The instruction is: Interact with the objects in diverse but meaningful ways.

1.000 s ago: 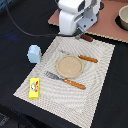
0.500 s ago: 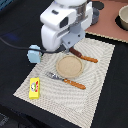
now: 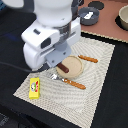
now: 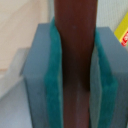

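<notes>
In the exterior view my gripper hangs low over the mat's left part, beside the tan plate. It is shut on the dark brown sausage, whose end pokes out below the hand. The wrist view shows that sausage clamped between the two green pads. The yellow box with its red-green label lies on the mat near the exterior view's left corner, and a yellow corner of it appears in the wrist view. The arm's body hides the pale blue block.
A pale woven mat covers the dark table. An orange-handled fork lies in front of the plate and an orange-handled knife behind it. A grey bowl and a tan cup stand on the brown surface at the back.
The arm has swung from the back of the mat toward the exterior view's left and come down, now covering the spot where the pale blue block stood.
</notes>
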Controlling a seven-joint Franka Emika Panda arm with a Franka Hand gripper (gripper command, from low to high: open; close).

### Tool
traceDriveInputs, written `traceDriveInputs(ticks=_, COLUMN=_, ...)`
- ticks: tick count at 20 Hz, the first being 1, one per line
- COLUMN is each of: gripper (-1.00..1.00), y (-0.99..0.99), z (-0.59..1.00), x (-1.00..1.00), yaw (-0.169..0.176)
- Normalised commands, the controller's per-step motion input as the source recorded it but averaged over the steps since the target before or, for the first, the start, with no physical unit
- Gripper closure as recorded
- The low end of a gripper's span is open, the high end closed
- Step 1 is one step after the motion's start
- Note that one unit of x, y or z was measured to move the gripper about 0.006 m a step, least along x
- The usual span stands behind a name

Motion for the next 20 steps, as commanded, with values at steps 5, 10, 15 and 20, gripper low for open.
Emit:
traceDriveInputs(ticks=5, gripper=1.00, y=-0.67, z=-0.09, x=0.48, yaw=0.000)
traceDriveInputs(ticks=10, gripper=1.00, y=-0.35, z=-0.07, x=0.63, yaw=0.000)
traceDriveInputs(ticks=15, gripper=1.00, y=-0.01, z=0.00, x=0.70, yaw=0.000)
traceDriveInputs(ticks=20, gripper=1.00, y=0.00, z=-0.04, x=0.55, yaw=0.000)
